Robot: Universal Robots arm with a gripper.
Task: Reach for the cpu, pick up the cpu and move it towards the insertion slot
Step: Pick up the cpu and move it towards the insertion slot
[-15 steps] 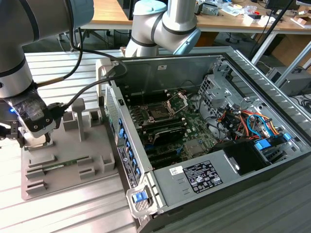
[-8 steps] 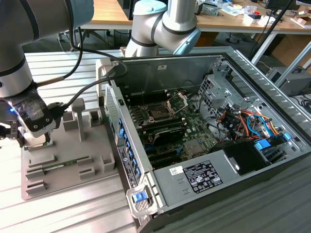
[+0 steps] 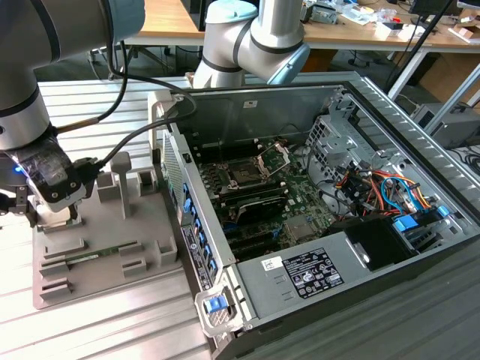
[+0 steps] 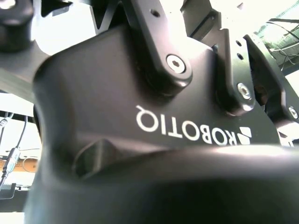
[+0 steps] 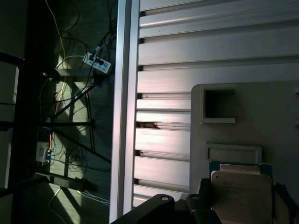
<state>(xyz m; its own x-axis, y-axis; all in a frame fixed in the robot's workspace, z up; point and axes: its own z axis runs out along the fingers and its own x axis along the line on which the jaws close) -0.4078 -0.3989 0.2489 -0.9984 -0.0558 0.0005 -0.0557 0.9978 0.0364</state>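
The cpu (image 5: 240, 193), a flat square chip with a silvery top and tan rim, lies in a green-edged holder on the grey fixture block (image 5: 261, 107) in the first wrist view. Dark parts of my gripper (image 5: 240, 205) sit close on both sides of it. In the exterior view my gripper (image 3: 46, 210) hangs low over the far left end of the fixture block (image 3: 112, 225) and the chip shows pale below it. The insertion slot (image 3: 244, 174), a dark square socket in a silver frame with its bracket raised, lies on the green board inside the open computer case. The second wrist view shows the gripper's black body (image 4: 163, 126).
A thin green memory stick (image 3: 90, 256) lies in the fixture block, and grey posts (image 3: 120, 176) stand on it. The case wall (image 3: 187, 217) rises between the block and the board. Cables (image 3: 375, 187) and a drive cage crowd the case on the exterior view's right. The slatted metal table's edge (image 5: 124, 112) runs beside the block.
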